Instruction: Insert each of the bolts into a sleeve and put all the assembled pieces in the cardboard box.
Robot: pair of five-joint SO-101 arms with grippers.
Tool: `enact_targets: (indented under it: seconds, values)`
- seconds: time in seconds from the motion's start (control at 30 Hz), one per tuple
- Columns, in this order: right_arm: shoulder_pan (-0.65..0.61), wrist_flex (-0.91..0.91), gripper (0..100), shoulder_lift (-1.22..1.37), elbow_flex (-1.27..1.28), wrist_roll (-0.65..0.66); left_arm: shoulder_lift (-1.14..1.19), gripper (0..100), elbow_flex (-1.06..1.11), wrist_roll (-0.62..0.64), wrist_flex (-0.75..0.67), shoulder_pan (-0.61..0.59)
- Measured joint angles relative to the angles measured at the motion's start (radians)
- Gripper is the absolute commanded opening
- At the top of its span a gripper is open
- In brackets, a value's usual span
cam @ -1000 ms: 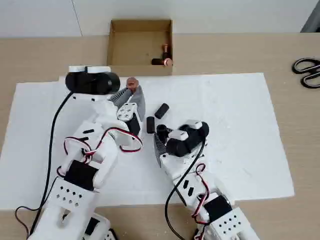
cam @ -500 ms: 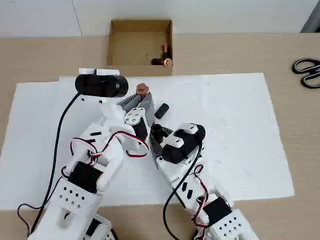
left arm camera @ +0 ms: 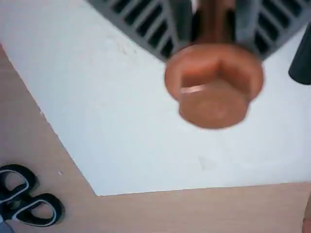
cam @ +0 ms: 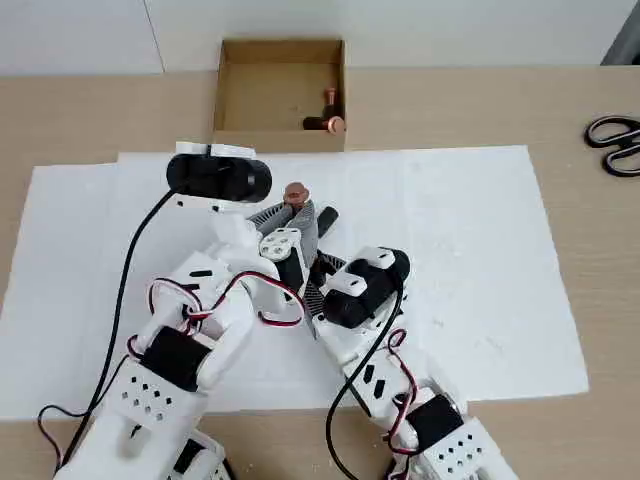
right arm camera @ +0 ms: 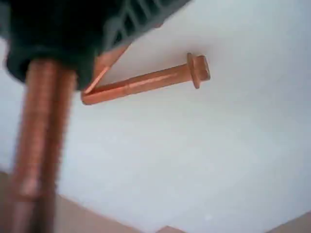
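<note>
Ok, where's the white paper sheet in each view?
High view: the white paper sheet covers the middle of the table, in front of the cardboard box.
Left wrist view: sheet behind the held bolt, its corner near the scissors.
Right wrist view: sheet under a loose bolt.
Shared landmark: bare table past the sheet's edge.

The high camera looked down over the table (cam: 560,110) from well above both arms. The left wrist camera sat close behind the left gripper (left arm camera: 212,19), facing along its clamped bolt (left arm camera: 214,87) to the white sheet (left arm camera: 121,121) and scissors (left arm camera: 29,204) beyond the fingertips, both shared with the high view. The right wrist camera, seemingly as close to the sleeve (right arm camera: 48,34) held in the right gripper (right arm camera: 82,29), faced the same sheet.
</note>
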Motion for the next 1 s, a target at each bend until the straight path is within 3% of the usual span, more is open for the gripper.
enact_targets:
  seconds: [0.43,0.87,1.0]
  values:
    - [0.000,0.000,0.4,0.000,0.000,0.003,0.000,1,-0.002,0.000,0.095,0.011]
    - [0.000,0.000,0.4,0.002,0.000,0.005,-0.005,1,0.098,-0.006,0.100,0.072]
    - [0.000,0.000,0.4,0.002,0.000,0.005,-0.005,11,0.098,-0.006,0.100,0.072]
